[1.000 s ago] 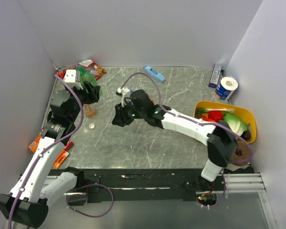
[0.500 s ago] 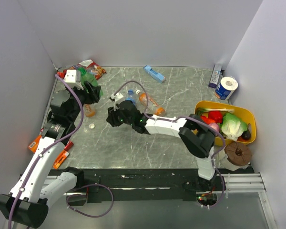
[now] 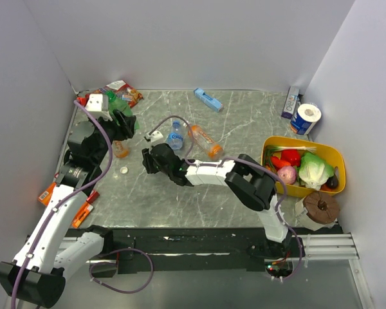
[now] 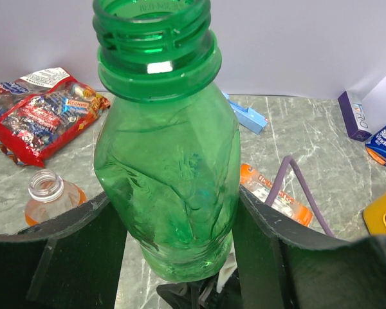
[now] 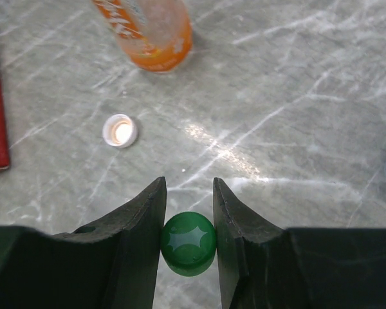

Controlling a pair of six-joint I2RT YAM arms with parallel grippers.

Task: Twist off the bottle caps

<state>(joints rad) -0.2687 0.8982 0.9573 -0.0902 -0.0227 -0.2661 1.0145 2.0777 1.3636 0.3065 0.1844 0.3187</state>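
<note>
My left gripper [image 4: 174,201] is shut on the green bottle [image 4: 167,148], held upright at the far left [image 3: 118,103]; its threaded mouth is open, with no cap. My right gripper [image 5: 188,184] [image 3: 152,161] is shut on a green cap [image 5: 188,243], just above the table, right of the left arm. An uncapped orange bottle [image 3: 121,149] stands nearby, also in the right wrist view [image 5: 148,29], with a white cap [image 5: 119,130] beside it. A clear blue-label bottle [image 3: 175,136] stands and a second orange bottle [image 3: 204,141] lies in the middle.
A flat blue box [image 3: 208,99] lies at the back. A candy bag [image 4: 42,109] sits at the back left. A yellow tub [image 3: 334,154] of vegetables and a blue-white paper towel roll are at the right. Red packets [image 3: 83,209] lie by the left arm.
My right gripper has moved down and slightly left with the green cap, uncovering the clear bottle and the lying orange bottle. The left arm and green bottle have stayed put.
</note>
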